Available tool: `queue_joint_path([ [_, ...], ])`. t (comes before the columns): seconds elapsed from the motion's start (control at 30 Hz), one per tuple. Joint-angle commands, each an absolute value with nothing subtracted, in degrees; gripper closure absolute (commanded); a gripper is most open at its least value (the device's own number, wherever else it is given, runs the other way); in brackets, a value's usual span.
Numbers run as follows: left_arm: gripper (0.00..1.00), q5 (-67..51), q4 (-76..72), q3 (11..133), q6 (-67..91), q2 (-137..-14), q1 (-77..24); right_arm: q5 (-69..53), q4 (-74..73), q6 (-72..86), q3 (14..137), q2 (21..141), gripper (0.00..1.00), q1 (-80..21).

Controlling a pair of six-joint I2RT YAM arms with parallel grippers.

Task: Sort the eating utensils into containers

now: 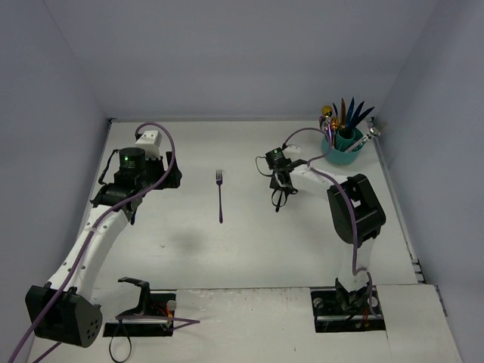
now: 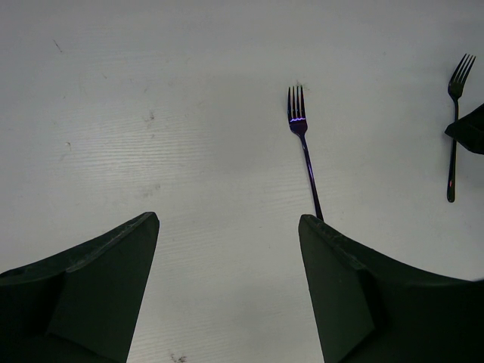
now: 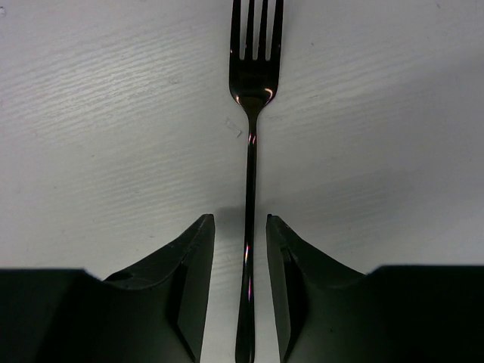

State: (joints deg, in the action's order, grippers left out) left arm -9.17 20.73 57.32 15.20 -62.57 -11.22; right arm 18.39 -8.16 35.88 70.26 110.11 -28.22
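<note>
A black fork (image 3: 253, 98) lies flat on the white table, tines pointing away. My right gripper (image 3: 240, 219) straddles its handle, the jaws narrow, with a thin gap on each side and no contact. From above, that gripper (image 1: 280, 193) sits low over the same black fork (image 1: 277, 204). A dark blue fork (image 1: 220, 195) lies alone at mid-table and shows again as the blue fork (image 2: 302, 144) ahead and right of my left gripper (image 2: 227, 227). The left gripper is wide open, empty and raised. The teal caddy (image 1: 344, 155) stands at the far right, holding several utensils (image 1: 348, 113).
White walls close in the table on three sides. The caddy stands close to the right wall. The right arm's elbow (image 1: 355, 208) rises between its base and the caddy. The right gripper's edge (image 2: 470, 128) overlaps the black fork (image 2: 452, 162) in the left wrist view.
</note>
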Motion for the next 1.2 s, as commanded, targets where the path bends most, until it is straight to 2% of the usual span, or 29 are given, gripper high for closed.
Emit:
queue_joint_path([
  [0.0,0.28,-9.7,18.1,58.8,15.6,-61.6,-10.9,21.5,-8.2,38.3,74.1,111.5,0.69,-28.0],
  [0.2,0.28,-9.6,18.4,59.0,15.5,-61.4,-10.9,21.2,-8.2,38.9,75.7,113.9,0.74,-27.6],
  [0.27,0.28,-9.5,18.4,59.0,15.5,-61.4,-10.9,21.2,-8.2,38.7,76.0,114.3,0.81,-27.5],
  [0.33,0.28,-9.5,18.4,59.0,15.5,-61.5,-10.9,21.4,-8.2,38.5,76.3,115.2,0.94,-27.5],
  [0.4,0.28,-9.5,18.4,58.9,15.5,-61.5,-10.9,21.5,-8.2,38.2,76.5,115.6,1.0,-27.1],
  [0.63,0.28,-9.7,18.4,58.9,15.5,-61.6,-10.9,21.8,-6.4,35.8,77.0,111.3,1.0,-25.9],
  [0.9,0.28,-9.6,18.2,58.7,15.5,-61.5,-10.9,24.6,7.5,31.6,62.9,87.0,1.0,-21.9],
  [1.17,0.28,-9.7,17.5,58.4,15.4,-61.0,-10.8,25.8,24.9,23.5,51.7,70.6,1.0,-9.5],
])
